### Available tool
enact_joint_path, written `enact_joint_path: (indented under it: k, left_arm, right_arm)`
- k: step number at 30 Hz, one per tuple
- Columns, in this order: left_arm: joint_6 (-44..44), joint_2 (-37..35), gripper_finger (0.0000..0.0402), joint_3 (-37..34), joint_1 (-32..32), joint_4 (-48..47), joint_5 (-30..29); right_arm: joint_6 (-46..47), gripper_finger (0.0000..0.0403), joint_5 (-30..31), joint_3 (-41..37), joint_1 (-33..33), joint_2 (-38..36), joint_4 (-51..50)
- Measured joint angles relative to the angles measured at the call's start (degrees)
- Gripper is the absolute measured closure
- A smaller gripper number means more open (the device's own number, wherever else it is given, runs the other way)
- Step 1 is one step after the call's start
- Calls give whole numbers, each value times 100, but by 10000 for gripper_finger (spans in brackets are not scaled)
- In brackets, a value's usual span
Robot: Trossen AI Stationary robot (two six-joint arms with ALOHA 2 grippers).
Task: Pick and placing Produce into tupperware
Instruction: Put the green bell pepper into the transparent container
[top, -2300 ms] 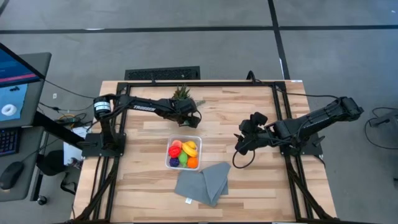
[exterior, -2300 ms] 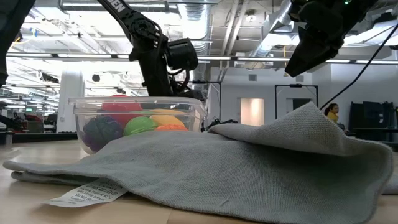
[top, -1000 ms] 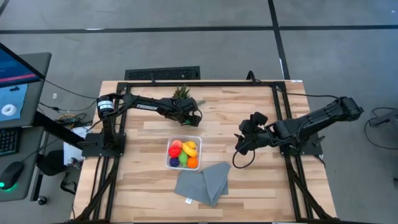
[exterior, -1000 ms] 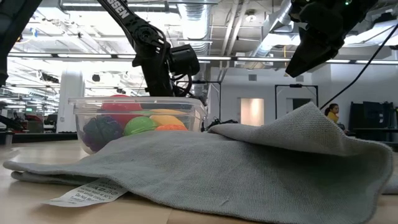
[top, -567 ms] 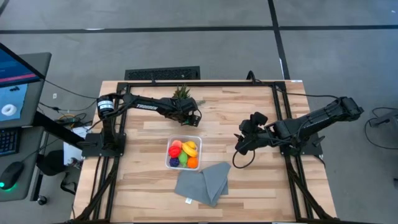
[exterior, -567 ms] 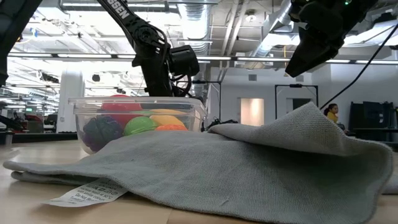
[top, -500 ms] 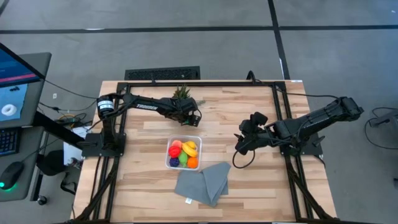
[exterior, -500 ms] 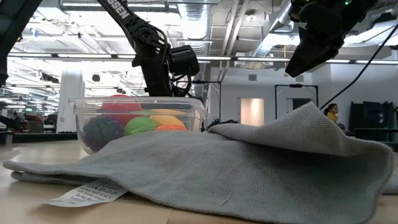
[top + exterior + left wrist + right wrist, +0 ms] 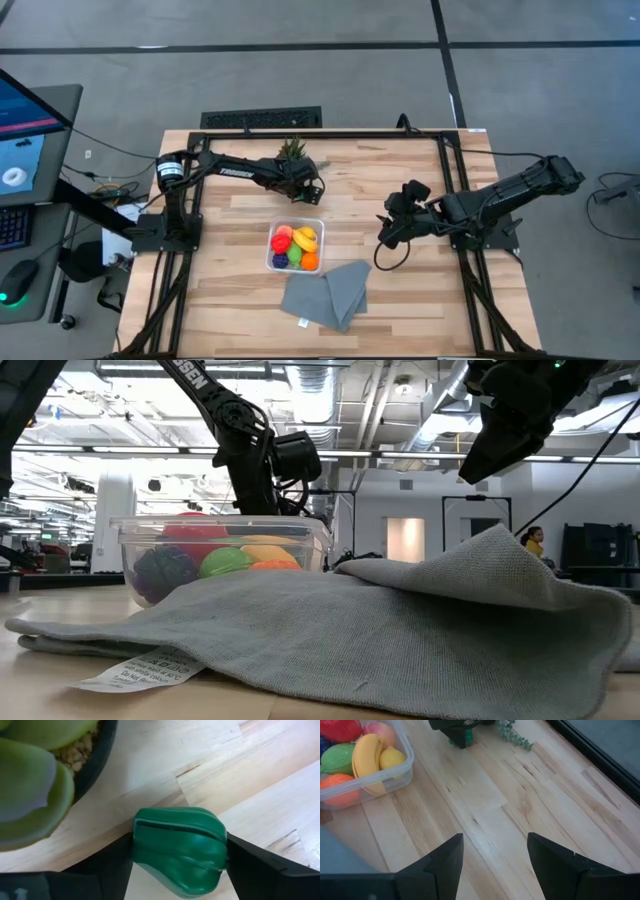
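Your left jaws are closed on a dark green pepper, one finger pressed to each side, just beside the potted plant and beyond the tupperware. That arm reaches out long and low across the bench. The pepper is glossy and ribbed, with a slit across its top. The tupperware holds red, yellow, lime, purple, orange and peach produce, its near corner touching the grey cloth. Your right jaws hang spread wide and empty, well apart from the tupperware.
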Motion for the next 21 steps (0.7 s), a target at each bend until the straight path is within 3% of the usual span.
enact_joint_path:
  k: [21]
  left_arm:
    - [86, -71, 146, 0, -193, -9, 62]
  right_arm:
    - [43, 158, -13, 0, 0, 0, -2]
